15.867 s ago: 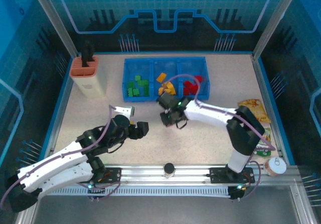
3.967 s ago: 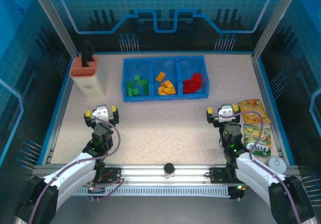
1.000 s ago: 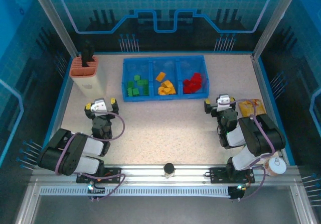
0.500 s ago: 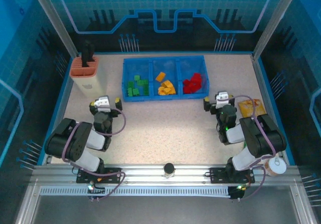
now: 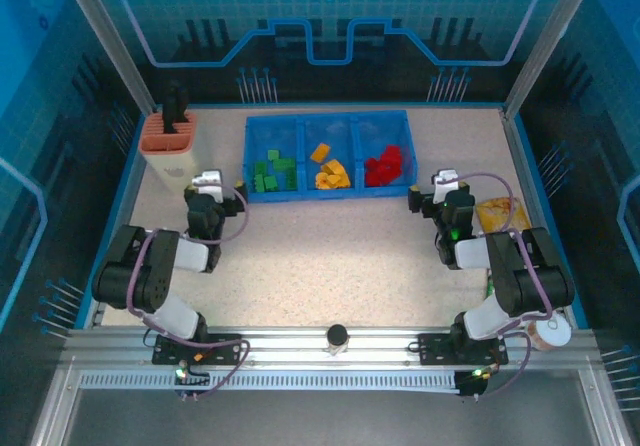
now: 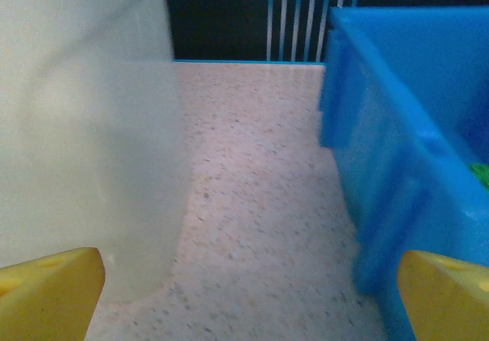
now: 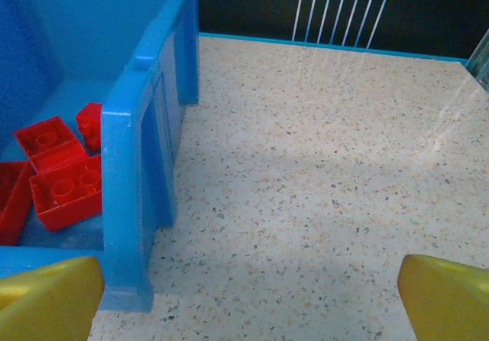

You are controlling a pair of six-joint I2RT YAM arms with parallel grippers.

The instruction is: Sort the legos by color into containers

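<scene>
Cream-and-orange plastic tool holder [image 5: 172, 151]: upright, just beside the left end effector [image 6: 244, 303]; a sideways swing could tip it.
Left end effector: yellow fingertips [image 6: 47, 289] spread wide, nothing between them. It sits in the gap between holder and tray.
Shallow blue plastic tray [image 5: 330, 198]: a knock on either end wall would slide it and could jumble the sorting.
Small plastic lego bricks [image 5: 331, 173]: green in the left compartment, orange in the middle, red in the right; the sort looks done.
Right end effector [image 7: 244, 303]: wide apart, empty, just beside the tray's right wall.
Yellow and green snack packets [image 5: 500, 214]: near the right arm — a folding elbow could drag them.
</scene>
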